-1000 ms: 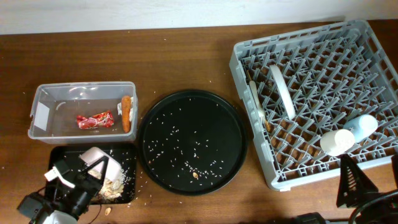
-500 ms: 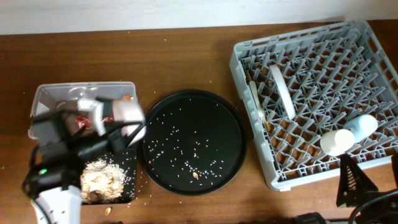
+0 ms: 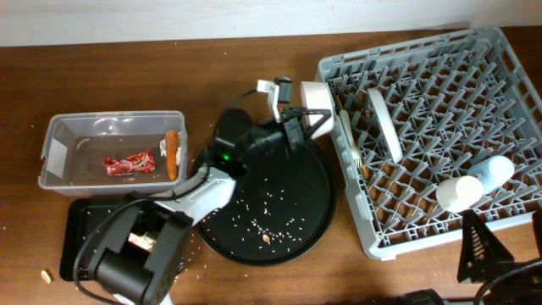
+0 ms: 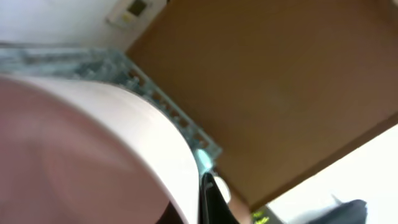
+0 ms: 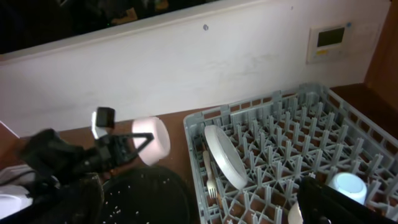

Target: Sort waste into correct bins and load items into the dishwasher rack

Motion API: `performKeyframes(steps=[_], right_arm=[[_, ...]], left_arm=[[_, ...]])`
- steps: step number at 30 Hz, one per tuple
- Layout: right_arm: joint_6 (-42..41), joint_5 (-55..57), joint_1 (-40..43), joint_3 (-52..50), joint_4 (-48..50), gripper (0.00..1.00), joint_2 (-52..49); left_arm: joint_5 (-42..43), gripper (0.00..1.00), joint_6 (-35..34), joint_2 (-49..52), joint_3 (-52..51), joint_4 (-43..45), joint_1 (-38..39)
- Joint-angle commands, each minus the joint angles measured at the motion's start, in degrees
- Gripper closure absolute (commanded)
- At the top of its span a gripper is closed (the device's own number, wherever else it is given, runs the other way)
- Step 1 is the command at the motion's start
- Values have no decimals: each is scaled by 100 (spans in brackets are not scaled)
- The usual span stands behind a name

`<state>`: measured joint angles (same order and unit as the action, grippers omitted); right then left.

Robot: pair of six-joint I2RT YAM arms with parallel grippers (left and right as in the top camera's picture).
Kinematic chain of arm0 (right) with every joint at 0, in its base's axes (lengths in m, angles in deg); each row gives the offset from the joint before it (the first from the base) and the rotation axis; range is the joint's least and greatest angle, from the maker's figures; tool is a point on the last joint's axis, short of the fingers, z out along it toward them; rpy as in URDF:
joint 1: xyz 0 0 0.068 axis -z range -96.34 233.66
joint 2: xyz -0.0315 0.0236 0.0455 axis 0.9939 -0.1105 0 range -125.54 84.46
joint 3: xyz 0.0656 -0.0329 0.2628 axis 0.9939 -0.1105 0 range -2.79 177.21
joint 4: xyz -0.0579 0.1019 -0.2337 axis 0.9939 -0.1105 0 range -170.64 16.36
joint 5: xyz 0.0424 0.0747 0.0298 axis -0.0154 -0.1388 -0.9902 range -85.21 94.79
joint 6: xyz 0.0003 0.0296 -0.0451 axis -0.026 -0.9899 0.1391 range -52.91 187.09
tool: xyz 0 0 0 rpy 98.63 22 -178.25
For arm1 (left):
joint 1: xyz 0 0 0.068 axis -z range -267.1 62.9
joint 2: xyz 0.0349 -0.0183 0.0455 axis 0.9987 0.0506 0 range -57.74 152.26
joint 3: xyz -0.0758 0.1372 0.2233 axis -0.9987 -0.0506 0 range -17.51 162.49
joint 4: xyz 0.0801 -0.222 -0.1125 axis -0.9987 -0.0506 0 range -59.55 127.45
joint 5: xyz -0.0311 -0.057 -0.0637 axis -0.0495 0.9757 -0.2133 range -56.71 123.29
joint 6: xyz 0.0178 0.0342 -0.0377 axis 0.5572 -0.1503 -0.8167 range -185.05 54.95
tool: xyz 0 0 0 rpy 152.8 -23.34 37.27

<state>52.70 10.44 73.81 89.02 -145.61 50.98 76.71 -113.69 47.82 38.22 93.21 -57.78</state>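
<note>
One smooth round white bowl pinched in left gripper beside latticed grey plastic rack; right gripper open and empty.

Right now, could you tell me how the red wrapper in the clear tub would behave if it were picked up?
Probably floppy and very light: the red wrapper looks crinkled and thin. Its shiny film may slip when pinched.

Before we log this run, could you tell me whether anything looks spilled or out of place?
Yes: rice grains lie scattered over the round black tray, and one scrap sits on the table at the lower left.
</note>
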Motion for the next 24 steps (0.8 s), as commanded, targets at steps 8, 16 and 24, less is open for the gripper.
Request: performKeyframes(steps=[8, 16, 24], right_arm=[[-4, -9, -28, 11, 9, 1, 2], [-4, -9, -28, 11, 9, 1, 2], [-4, -9, -28, 11, 9, 1, 2]], left_arm=[[-787, 100, -1027, 39, 22, 254, 1897], [-1241, 100, -2039, 52, -61, 273, 2393], [-1853, 100, -2345, 52, -638, 269, 2387]])
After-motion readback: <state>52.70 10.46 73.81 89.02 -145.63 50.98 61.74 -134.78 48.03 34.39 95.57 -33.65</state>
